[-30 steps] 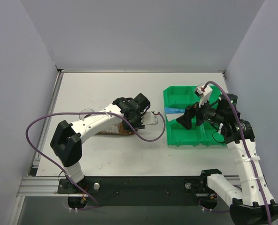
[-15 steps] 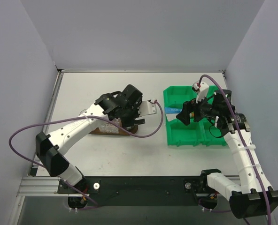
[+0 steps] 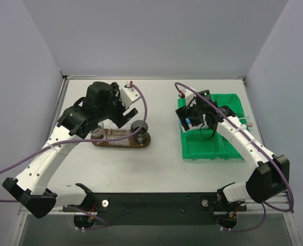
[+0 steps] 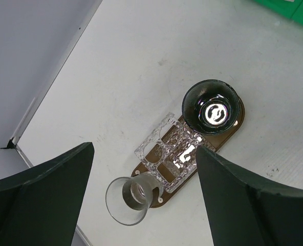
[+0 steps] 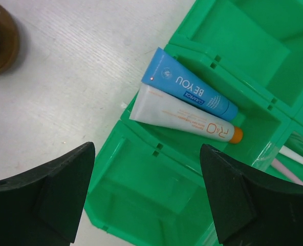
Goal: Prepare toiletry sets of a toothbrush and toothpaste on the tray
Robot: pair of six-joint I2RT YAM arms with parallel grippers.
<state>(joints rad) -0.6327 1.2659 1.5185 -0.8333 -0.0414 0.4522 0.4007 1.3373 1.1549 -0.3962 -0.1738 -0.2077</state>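
The dark brown tray [image 3: 126, 145] lies left of centre on the table. It shows in the left wrist view as the tray [image 4: 224, 138], carrying a clear patterned holder [image 4: 172, 151]. My left gripper [image 3: 120, 114] hangs open high above it, empty; in its own view the left gripper [image 4: 146, 205] frames the tray. In the green bin, a blue toothpaste [image 5: 190, 84] and a white toothpaste [image 5: 185, 119] with an orange cap lie side by side. My right gripper [image 5: 149, 195] is open above the adjacent empty compartment, seen from above as the right gripper [image 3: 196, 119]. A pale toothbrush [image 5: 295, 166] lies at the bin's right.
A dark cup [image 4: 211, 106] stands on the tray's right end and a clear cup [image 4: 132, 200] at its left end. The green sectioned bin [image 3: 213, 148] sits right of centre, near the right wall. Purple cables loop from both arms.
The left gripper has opened, risen and swung back left from the tray's right end, where the dark cup now shows. The right gripper has moved down and slightly left over the bin.
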